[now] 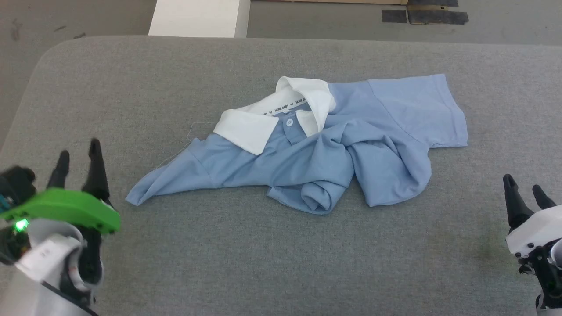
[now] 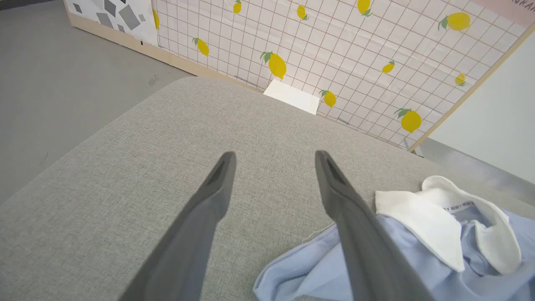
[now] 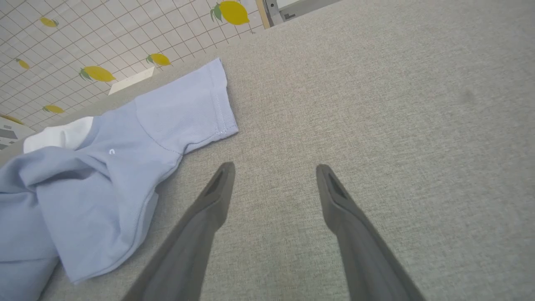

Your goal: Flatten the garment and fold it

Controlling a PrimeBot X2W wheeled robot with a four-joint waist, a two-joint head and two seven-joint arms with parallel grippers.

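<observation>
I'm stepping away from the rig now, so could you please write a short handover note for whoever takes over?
Left gripper: open, empty, by the left end of the garment.
Right gripper: open, empty, off to its right.
The garment: midway on the grey table, crumpled; white collar showing, one sleeve flat, body bunched.
Done: no fold yet.
Left: spread it flat, then fold.

head: above, facing down | wrists: low, close, oblique | shared: garment (image 1: 307, 149), grey surface (image 1: 263, 245)
</observation>
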